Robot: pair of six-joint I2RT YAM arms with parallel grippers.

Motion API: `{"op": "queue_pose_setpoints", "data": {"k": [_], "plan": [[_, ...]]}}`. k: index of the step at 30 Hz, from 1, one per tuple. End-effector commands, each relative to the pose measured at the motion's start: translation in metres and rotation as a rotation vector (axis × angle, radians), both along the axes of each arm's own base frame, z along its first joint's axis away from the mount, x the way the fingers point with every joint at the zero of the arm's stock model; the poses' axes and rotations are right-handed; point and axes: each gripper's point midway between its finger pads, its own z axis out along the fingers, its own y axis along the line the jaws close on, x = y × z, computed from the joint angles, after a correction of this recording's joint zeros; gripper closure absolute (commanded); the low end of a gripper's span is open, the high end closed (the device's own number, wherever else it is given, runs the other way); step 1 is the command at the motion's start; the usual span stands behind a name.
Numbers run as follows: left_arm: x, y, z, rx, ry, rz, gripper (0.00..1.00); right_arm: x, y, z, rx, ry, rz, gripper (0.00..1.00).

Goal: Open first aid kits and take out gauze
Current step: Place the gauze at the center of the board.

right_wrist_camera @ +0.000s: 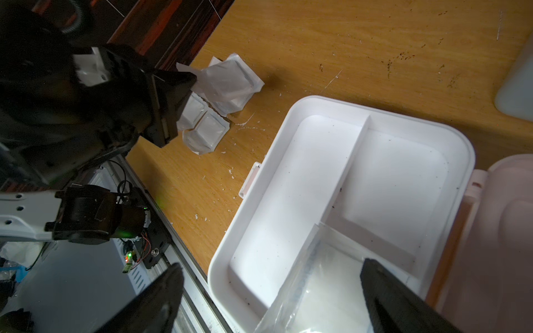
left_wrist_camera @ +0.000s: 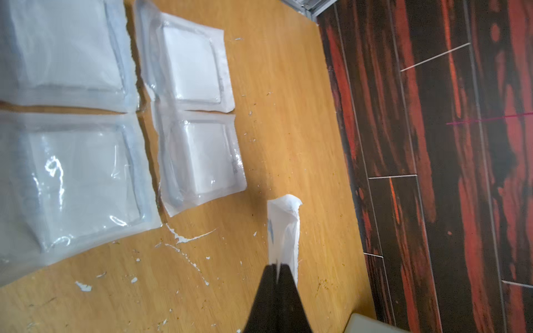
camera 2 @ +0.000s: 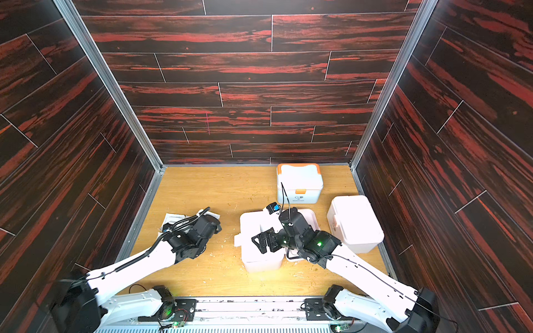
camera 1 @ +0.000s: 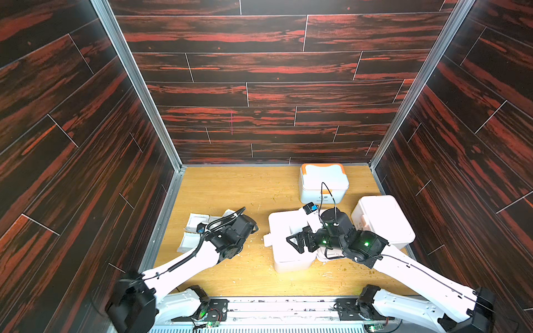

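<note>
Wood-grain table (camera 1: 230, 187) carries four gauze packets (left_wrist_camera: 199, 155) flat near its left edge; left pincer (left_wrist_camera: 277, 266) clamps a fifth gauze packet (left_wrist_camera: 284, 227) jutting lengthwise from its tips, right pincer (right_wrist_camera: 271, 266) gapes wide over the open first aid kit (right_wrist_camera: 375, 112) containing another packet (right_wrist_camera: 323, 288), closed orange-trimmed kit (camera 1: 323, 181) and white kit (camera 1: 383, 219) standing beyond.

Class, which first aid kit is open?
The front white kit, lid swung back; the orange-trimmed kit and other white kit are shut.

Both top views: high, looking down over whole table (camera 1: 230, 187). Wrist views: close, oblique; both show same gauze (left_wrist_camera: 190, 66).
</note>
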Motion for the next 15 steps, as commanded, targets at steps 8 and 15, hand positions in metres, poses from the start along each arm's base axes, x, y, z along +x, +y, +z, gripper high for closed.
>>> {"op": "queue_pose_setpoints", "data": {"k": [8,15], "plan": [[0.015,-0.012,-0.046,-0.178,0.029,0.170,1.00,-0.003,-0.002,0.001,-0.011,0.010,-0.002,0.01],[0.017,-0.011,-0.066,-0.176,0.059,0.216,0.98,-0.005,-0.004,0.000,-0.012,0.011,0.000,0.01]]}}
